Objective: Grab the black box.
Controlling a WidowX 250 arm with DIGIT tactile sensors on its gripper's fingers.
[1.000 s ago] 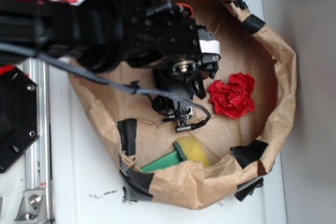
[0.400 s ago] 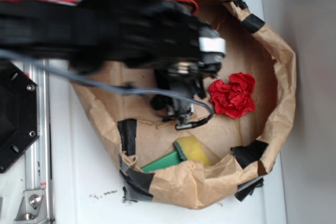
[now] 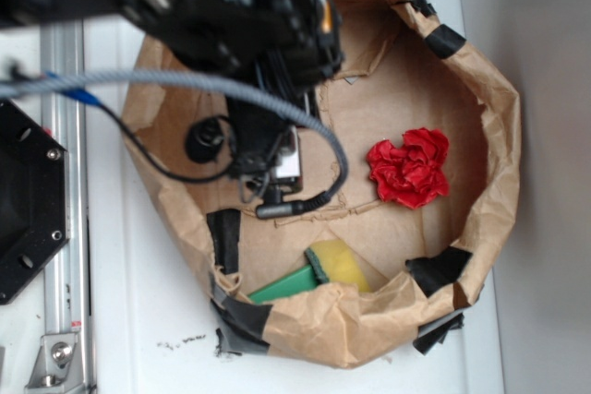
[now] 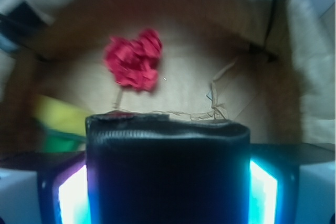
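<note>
Black box clamped in the end effector, above the paper bag's floor.

The black box (image 4: 168, 174) fills the wrist view between the glowing fingers (image 4: 71, 198) of the end effector (image 3: 268, 168) (clamped on it). Beyond lie red crumpled paper (image 3: 409, 168), a yellow-green sponge (image 3: 323, 269) and the taped brown bag (image 3: 494, 149).

black box (image 4: 168, 174): cut off by wrist view's bottom edge, hidden under arm in exterior view | gripper (image 4: 168, 182): only glowing pads (image 4: 73, 195) beside box show, fingertips out of frame | arm (image 3: 231, 16): motion-blurred, cropped top and left | green and yellow object (image 3: 319, 274): partly behind paper rim (image 3: 351, 320), unidentifiable
</note>
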